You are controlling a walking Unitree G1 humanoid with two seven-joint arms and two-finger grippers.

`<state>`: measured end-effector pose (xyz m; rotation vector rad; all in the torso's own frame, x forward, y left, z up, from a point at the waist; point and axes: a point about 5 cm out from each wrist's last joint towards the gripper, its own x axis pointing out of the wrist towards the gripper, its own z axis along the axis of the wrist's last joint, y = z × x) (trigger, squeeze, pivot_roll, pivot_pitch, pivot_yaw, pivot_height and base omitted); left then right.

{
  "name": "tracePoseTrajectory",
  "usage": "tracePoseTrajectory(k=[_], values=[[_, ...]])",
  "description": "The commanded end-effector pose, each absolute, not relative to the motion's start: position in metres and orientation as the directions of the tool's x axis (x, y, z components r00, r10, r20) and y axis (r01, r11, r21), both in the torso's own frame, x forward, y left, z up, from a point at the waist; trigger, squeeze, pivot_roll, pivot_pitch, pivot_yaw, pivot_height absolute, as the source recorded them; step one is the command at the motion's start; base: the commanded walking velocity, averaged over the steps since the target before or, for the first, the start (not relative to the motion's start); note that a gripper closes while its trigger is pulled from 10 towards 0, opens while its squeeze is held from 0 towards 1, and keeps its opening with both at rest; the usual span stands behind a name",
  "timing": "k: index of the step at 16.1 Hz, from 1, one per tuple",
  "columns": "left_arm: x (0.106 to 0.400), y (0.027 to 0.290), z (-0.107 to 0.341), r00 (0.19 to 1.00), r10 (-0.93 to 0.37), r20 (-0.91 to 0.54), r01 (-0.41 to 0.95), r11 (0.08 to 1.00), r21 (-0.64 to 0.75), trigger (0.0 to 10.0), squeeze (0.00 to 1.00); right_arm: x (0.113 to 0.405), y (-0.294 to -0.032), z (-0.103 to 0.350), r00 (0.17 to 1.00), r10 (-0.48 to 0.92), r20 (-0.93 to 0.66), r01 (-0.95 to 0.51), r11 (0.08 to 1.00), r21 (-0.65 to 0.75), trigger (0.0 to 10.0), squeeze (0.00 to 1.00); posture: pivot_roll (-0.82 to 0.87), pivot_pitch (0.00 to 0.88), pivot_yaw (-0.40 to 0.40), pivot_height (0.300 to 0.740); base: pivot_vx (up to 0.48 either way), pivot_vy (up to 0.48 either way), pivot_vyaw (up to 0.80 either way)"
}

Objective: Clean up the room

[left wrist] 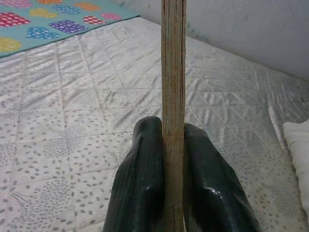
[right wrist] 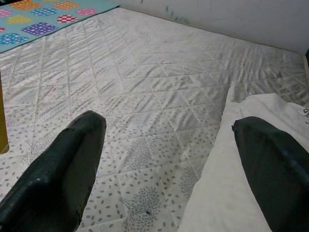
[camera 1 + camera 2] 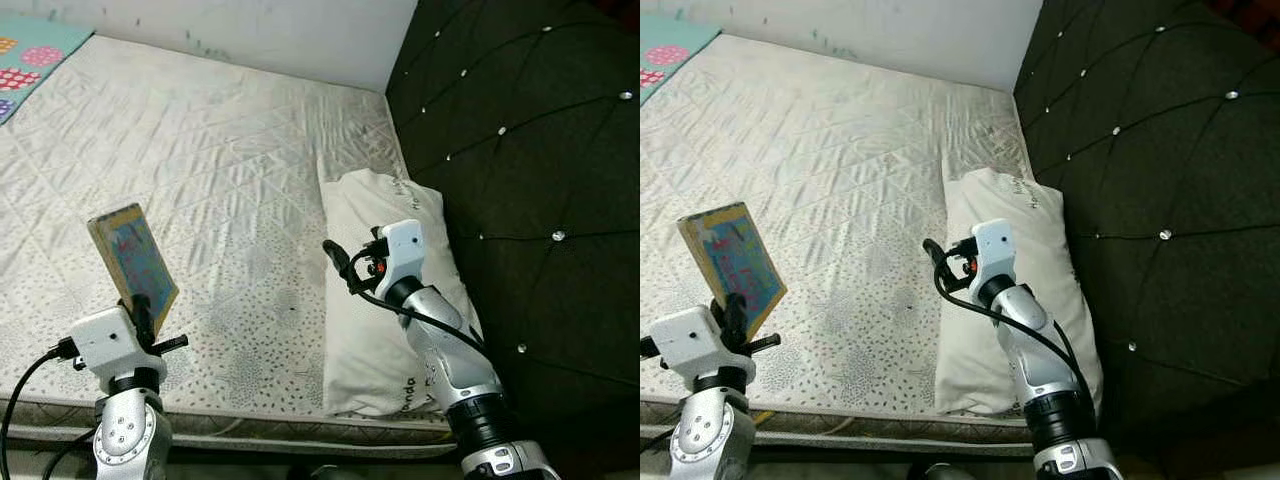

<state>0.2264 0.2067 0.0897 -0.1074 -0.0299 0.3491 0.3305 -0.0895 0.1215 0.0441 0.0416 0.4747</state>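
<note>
A thin picture book (image 3: 133, 262) with a blue cover and tan edges stands upright in my left gripper (image 3: 144, 310), held above the near left part of the mattress (image 3: 210, 150). In the left wrist view the book's edge (image 1: 173, 96) runs straight up between the two black fingers (image 1: 140, 183), which press on it from both sides. My right gripper (image 3: 340, 265) hangs open over the left edge of a white pillow (image 3: 362, 350), nothing between its fingers (image 2: 63, 169).
The bare quilted mattress reaches back to a white wall (image 3: 280, 30). A dark tufted headboard (image 3: 540, 150) rises along the right, beside the pillow. A turquoise blanket with coloured squares (image 3: 30, 55) lies at the far left corner.
</note>
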Motion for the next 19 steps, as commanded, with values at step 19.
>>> tracePoseTrajectory(k=[19], values=[[0.230,0.205,0.102,0.959,0.280,0.044,-0.276,0.957,-0.090,10.0,0.00,0.330,-0.079,0.120,0.886,0.463,-0.011,-0.462,0.885,0.059,10.0,0.00,-0.02,0.109,-0.124,0.740,0.000,0.000,0.23]])
